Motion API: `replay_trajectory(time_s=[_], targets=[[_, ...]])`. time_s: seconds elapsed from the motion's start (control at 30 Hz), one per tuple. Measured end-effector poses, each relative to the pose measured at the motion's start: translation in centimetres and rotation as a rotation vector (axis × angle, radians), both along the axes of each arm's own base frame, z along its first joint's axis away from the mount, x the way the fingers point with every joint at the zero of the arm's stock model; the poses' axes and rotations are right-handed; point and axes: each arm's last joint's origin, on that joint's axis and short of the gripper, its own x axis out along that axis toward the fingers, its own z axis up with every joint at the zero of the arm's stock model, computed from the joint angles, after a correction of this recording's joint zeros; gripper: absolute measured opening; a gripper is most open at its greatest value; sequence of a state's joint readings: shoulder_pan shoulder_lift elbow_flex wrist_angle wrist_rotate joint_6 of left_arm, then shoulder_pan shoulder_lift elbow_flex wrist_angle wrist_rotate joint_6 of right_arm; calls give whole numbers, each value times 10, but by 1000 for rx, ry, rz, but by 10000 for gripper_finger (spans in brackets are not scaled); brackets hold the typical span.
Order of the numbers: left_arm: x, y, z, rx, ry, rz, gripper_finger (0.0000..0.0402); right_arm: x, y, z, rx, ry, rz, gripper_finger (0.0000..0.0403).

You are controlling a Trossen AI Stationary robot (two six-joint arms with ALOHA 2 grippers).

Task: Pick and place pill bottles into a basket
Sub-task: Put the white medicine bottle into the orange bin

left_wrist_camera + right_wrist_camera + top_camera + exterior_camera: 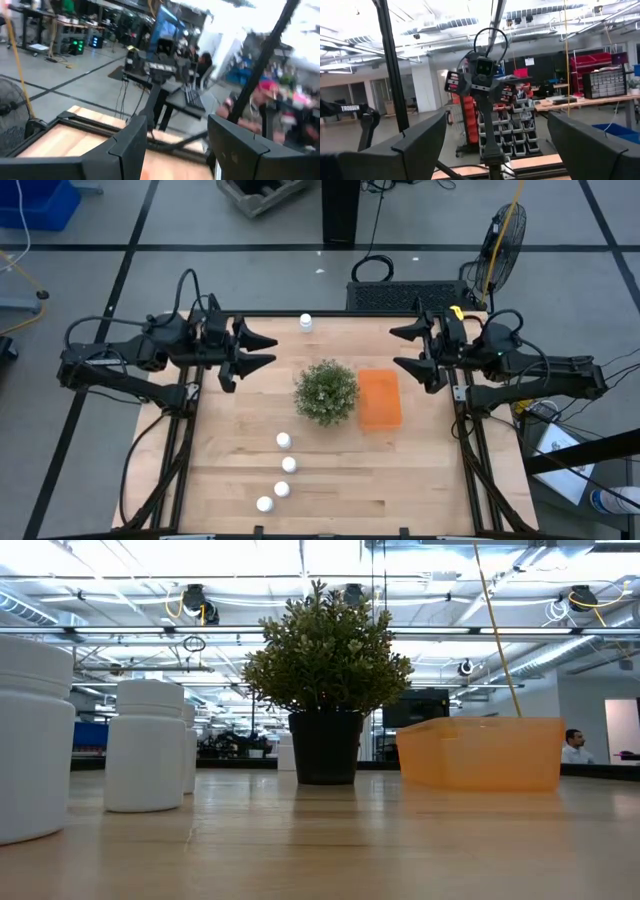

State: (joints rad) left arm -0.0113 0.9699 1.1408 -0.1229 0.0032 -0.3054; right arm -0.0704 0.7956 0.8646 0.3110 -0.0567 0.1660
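Several white pill bottles stand upright on the table: a row near the front left (284,441) (289,465) (283,489) and a lone one (306,323) at the far edge. In the low view they show at left (147,745). The orange basket (380,399) (480,752) stands right of the green potted plant (326,391) (326,680). My left gripper (262,350) (176,145) is open and empty above the table's far left. My right gripper (405,348) (492,145) is open and empty above the far right.
The plant stands at the table's middle, between the bottles and the basket. Bare wood lies at the front right (420,480). A fan (503,235) and a stand (340,210) are on the floor beyond the far edge. A person (573,747) sits in the room behind.
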Motion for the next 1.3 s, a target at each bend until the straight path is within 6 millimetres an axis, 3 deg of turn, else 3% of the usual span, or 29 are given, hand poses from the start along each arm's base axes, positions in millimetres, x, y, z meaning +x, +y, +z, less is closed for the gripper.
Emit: replay_trajectory(time_s=[0.13, 0.33, 0.6, 0.8, 1.07, 1.3], targets=[[0, 8, -13, 66, 134, 21, 214, 1, 1, -4, -8, 38, 45, 338], [6, 33, -30, 240, 316, 120, 214, 5, 0, -10, 181, 103, 108, 338], [25, 88, -35, 421, 593, 335, 214, 14, 2, -16, 263, 160, 216, 338], [50, 133, -51, 422, 747, 371, 217, 22, 3, -20, 265, 181, 255, 338], [77, 177, -65, 492, 862, 397, 286, 23, 5, -13, 244, 110, 326, 338], [76, 220, -96, 414, 1026, 447, 352, 23, 7, -13, 237, 111, 341, 338]])
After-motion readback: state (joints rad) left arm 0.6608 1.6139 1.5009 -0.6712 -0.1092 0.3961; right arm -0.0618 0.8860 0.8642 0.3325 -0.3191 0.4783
